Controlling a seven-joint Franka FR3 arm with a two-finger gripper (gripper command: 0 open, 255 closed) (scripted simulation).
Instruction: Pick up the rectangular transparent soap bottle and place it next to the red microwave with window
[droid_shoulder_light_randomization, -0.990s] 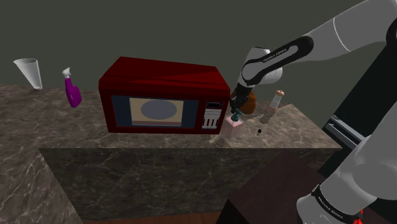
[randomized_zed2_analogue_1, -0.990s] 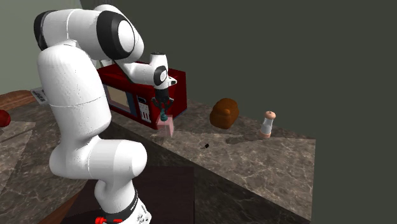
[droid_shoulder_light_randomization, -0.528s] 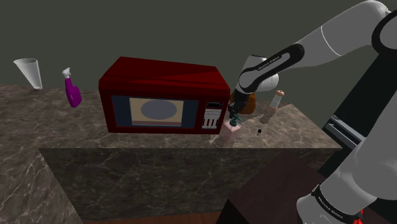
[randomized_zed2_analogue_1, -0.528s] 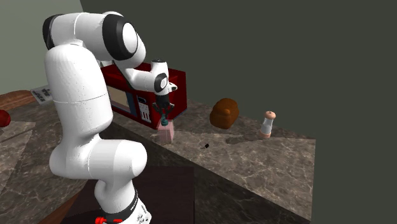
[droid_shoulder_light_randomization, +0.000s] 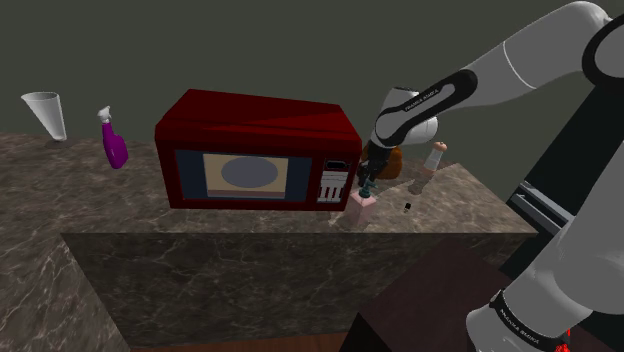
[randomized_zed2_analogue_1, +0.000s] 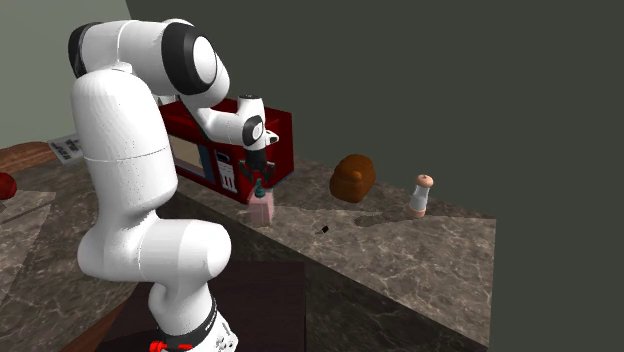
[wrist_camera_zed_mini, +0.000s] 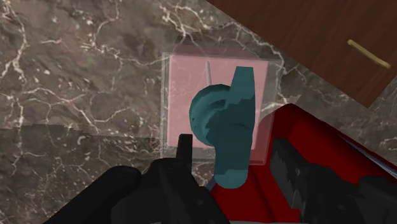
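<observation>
My pincer (droid_shoulder_light_randomization: 367, 183) hangs straight down over the soap bottle (droid_shoulder_light_randomization: 363, 208), fingers a little apart. In the wrist view they stand either side of the teal pump head (wrist_camera_zed_mini: 226, 127), with a gap showing on the microwave side, so I call it not gripped.

The bottle has a pale pink see-through body and looks to be standing upright on the marble counter (droid_shoulder_light_randomization: 200, 215). It is just beside the red microwave (droid_shoulder_light_randomization: 255, 150), at its keypad end and near the counter's front edge. Placement looks about done.

Risks from here:
- One finger sits very close to the pump head, possibly touching, I can't tell. If I lift crooked or twist, it hooks the spout and drags the bottle up or tips it.
- The bottle is tall on a small base and top-heavy with that pump, so I judge a light nudge topples it.
- With the front edge close, a fall that way could send it off the counter.
- The microwave's wall is right beside my other finger. Spreading wider or swinging out sideways could knock it.
- I can't confirm the base is fully down. If not, it drops and rocks.
</observation>
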